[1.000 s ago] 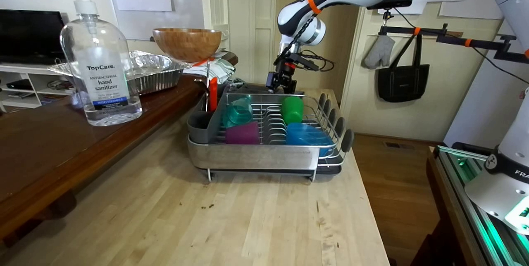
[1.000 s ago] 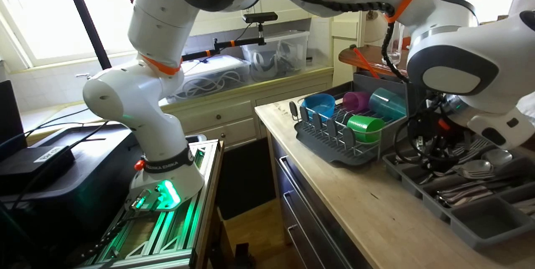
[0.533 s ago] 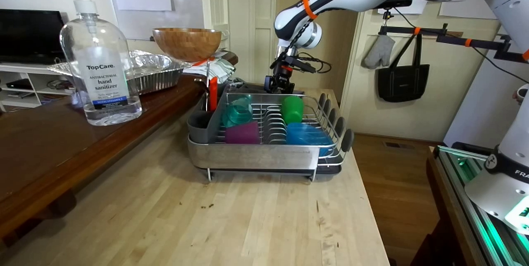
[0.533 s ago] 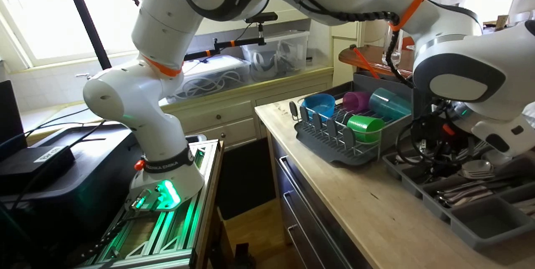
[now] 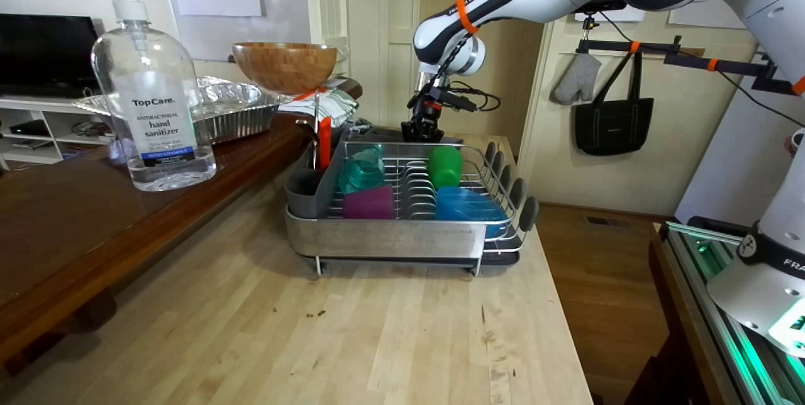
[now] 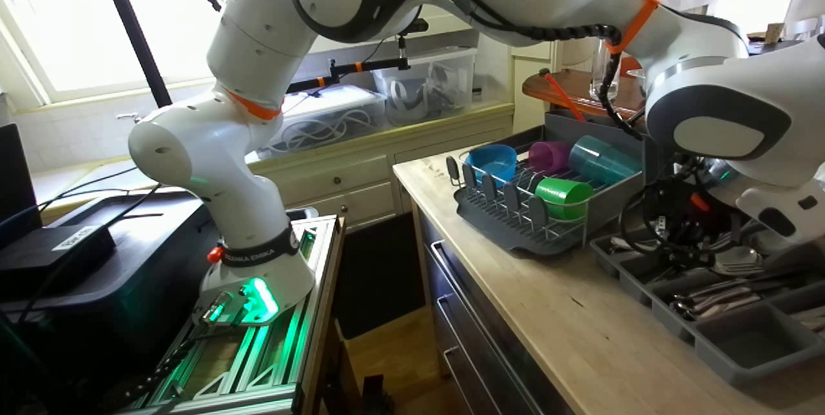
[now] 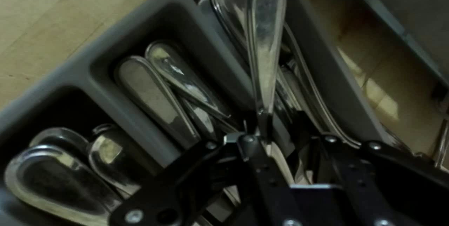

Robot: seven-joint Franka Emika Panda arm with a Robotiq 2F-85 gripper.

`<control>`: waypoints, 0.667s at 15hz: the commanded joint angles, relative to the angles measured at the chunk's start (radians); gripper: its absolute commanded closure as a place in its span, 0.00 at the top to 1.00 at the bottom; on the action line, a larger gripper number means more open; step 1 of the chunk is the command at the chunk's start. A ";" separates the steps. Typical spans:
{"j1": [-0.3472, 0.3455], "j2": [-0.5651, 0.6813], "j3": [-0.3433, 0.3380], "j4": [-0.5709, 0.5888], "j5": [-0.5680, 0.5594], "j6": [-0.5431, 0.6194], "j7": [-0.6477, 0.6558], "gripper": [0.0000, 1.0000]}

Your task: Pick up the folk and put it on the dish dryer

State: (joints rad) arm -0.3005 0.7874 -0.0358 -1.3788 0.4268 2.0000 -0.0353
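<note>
While my hand (image 7: 282, 140) is hanging low over the cutlery tray (image 6: 751, 343): its jaws are standing apart above the cutlery (image 7: 151, 92).
Fork (image 7: 265, 36): it is lying topmost in the tray's compartment nearest the dish dryer (image 5: 390, 238); its tines are hiding under my fingers, so I am only judging it a fork.
Long axis: its handle is running from between my fingertips toward the tray's end rim, crosswise to my closing line and nearer one finger; whether it is touching, I am unable to say.
Heaped neighbours: other cutlery is crowding it, so a careless squeeze, I am judging, could be catching two pieces.
Dish dryer: it is standing just beside the tray on the desk (image 5: 402, 329), awaiting the fork.
Count: I am counting one hand, one tray, one dish dryer, one green cup (image 6: 564, 198), one purple cup (image 6: 548, 157), one blue bowl (image 6: 493, 164); teal ware (image 6: 602, 160) is showing as one piece or two; cutlery is lying too tangled for a number.
</note>
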 commanded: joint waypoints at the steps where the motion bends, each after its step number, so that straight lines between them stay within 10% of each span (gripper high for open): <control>1: 0.008 0.020 -0.013 0.035 -0.037 -0.005 0.033 0.07; 10: 0.017 -0.086 -0.028 -0.067 -0.116 0.028 -0.023 0.05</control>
State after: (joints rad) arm -0.2802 0.7758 -0.0393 -1.3753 0.3434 2.0041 -0.0541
